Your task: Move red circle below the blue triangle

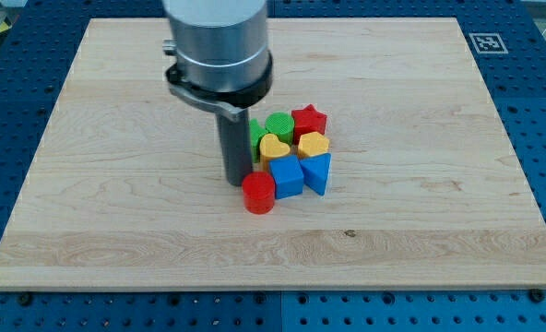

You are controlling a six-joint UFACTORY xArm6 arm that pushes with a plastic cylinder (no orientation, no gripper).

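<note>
The red circle (258, 194) lies on the wooden board (116, 184), at the lower left of a tight cluster of blocks. The blue triangle (318, 171) is at the cluster's lower right, with a blue cube (287, 175) between it and the red circle. My tip (235, 181) stands just left of and slightly above the red circle, touching or nearly touching it. The rod hides part of the cluster's left side.
Above the blue blocks sit a yellow heart (274, 147), a second yellow block (314, 144), a green block (279, 124), a red star (309, 119) and a green block (255, 138) partly hidden behind the rod. A fiducial tag (486, 41) marks the board's top right corner.
</note>
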